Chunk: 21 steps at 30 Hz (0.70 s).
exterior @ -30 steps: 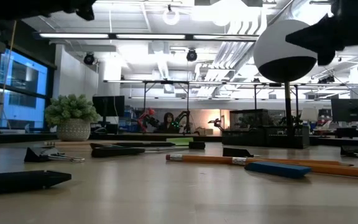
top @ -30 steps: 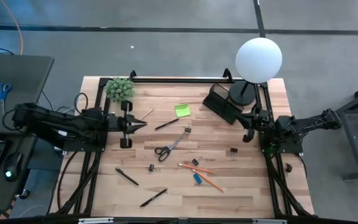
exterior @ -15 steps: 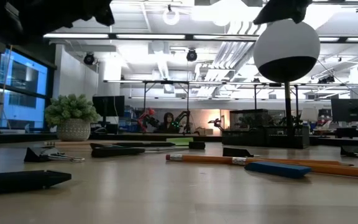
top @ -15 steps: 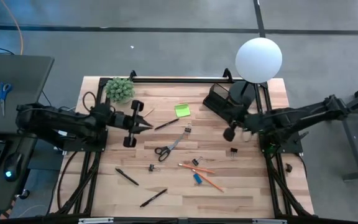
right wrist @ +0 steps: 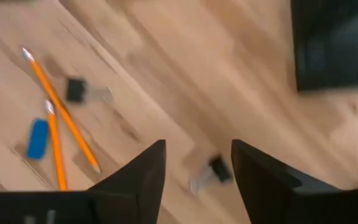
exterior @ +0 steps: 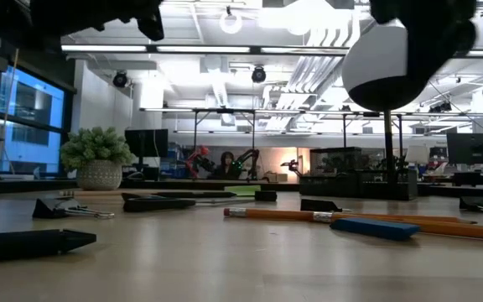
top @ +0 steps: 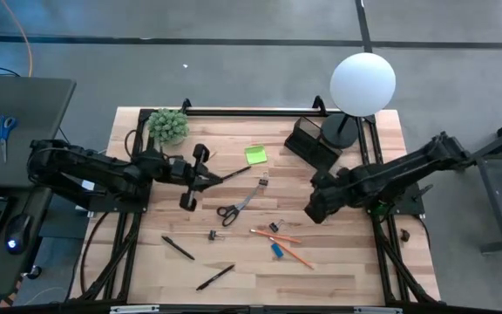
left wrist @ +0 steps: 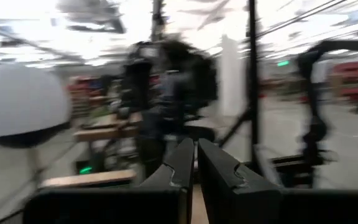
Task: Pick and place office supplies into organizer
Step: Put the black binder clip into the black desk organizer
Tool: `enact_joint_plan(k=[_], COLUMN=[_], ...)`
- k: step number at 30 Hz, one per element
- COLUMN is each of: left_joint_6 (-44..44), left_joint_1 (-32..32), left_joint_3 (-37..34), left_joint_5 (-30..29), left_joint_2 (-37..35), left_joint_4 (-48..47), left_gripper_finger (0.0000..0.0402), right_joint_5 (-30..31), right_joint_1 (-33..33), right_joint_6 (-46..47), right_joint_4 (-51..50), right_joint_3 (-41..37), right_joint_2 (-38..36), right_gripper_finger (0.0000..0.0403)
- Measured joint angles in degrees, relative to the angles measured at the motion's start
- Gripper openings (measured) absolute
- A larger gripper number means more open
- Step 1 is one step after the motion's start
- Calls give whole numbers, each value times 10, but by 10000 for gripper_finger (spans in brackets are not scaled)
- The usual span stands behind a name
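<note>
Looking straight down, the right gripper (top: 318, 206) hangs over bare wood between the organizer (top: 310, 144) at the table's far edge and a small dark clip (top: 328, 212) just beside it; nothing is in the organizer that I can see. The left gripper (top: 200, 176) hovers near a black pen (top: 234, 174), with the black-handled scissors (top: 232, 210) well apart, nearer the front.

From table height, an orange pencil (exterior: 309, 216) and the small blue piece (exterior: 375, 227) lie touching in the foreground.

Past the left wrist, the fingers (left wrist: 182, 168) stand almost together, gripping nothing.

Past the right wrist, the fingers (right wrist: 143, 171) are spread wide above the clip (right wrist: 211, 172), empty. The clip is tiny and lies flat, so a slightly off-centre descent could nudge it aside or pinch only its wire handle.

No writing or brand is readable anywhere.
</note>
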Motion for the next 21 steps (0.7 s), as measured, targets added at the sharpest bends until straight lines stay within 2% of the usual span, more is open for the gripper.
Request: enact_joint_plan(k=[2, 4, 8, 14, 17, 21], left_joint_6=[10, 15, 15, 16, 21, 25], left_joint_1=[0, 1, 0, 0, 0, 0], left_joint_3=[16, 29, 36, 36, 36, 36], left_joint_5=[-33, -41, -38, -39, -39, -44], left_joint_2=[-1, -1, 1, 12, 13, 13], left_joint_4=[-17, -43, -76, -66, -75, -85], left_gripper_finger=[12, 12, 12, 14, 32, 75], right_joint_5=[-32, -59, -94, -121, -128, -150], right_joint_1=[2, 2, 4, 4, 4, 4], right_joint_6=[34, 73, 129, 162, 167, 172], right_joint_4=[-11, -17, -18, -4, 13, 22], right_joint_3=[-8, -17, -33, -78, -101, -120], right_joint_2=[0, 0, 0, 0, 0, 0], right_gripper_finger=[181, 181, 182, 182, 182, 186])
